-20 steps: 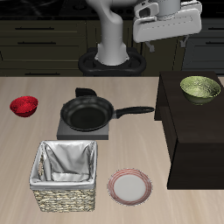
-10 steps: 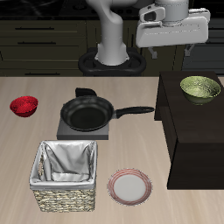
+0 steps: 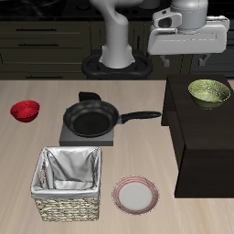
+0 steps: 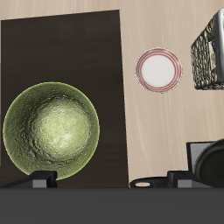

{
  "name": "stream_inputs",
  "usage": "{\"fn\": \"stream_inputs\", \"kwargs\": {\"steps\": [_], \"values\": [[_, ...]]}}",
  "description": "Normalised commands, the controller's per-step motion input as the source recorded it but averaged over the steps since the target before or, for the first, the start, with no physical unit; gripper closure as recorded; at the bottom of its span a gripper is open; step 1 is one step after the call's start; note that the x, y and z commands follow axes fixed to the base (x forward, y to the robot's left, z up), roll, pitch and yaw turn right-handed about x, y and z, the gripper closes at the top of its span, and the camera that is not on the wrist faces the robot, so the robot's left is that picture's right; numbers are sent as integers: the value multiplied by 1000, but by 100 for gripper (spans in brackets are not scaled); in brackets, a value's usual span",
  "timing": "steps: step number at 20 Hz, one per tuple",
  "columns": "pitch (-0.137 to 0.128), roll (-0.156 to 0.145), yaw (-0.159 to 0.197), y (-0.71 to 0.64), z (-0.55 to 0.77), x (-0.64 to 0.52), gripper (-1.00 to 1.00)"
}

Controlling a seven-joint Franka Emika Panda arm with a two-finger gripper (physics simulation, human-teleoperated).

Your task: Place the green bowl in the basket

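Note:
The green bowl point(image 3: 209, 91) sits upright on a dark raised cabinet top point(image 3: 196, 123) at the side of the table. It is olive with a speckled inside and fills much of the wrist view point(image 4: 51, 129). My gripper point(image 3: 186, 60) hangs high above the table, open and empty, a little behind the bowl and off to its side. In the wrist view the gripper point(image 4: 109, 180) shows its fingers apart at the frame's edge. The wicker basket point(image 3: 47, 208), with a grey-white cloth lining, stands near the table's front edge and also shows in the wrist view point(image 4: 210, 52).
A black frying pan point(image 3: 91, 119) rests on a grey square burner mid-table, its handle pointing toward the cabinet. A pink-rimmed plate point(image 3: 135, 194) lies beside the basket and shows in the wrist view point(image 4: 157, 69). A small red bowl point(image 3: 25, 111) sits far across the table.
My gripper has moved sideways and down toward the spot above the green bowl. Nothing on the table has moved.

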Motion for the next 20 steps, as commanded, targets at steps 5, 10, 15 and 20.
{"fn": "stream_inputs", "kwargs": {"steps": [5,10,15,20], "values": [[20,-9,5,-4,-157,110,-100],[30,-2,14,-1,-283,159,-100],[20,31,13,77,-265,-27,-100],[30,44,-2,88,-194,-82,-100]]}}
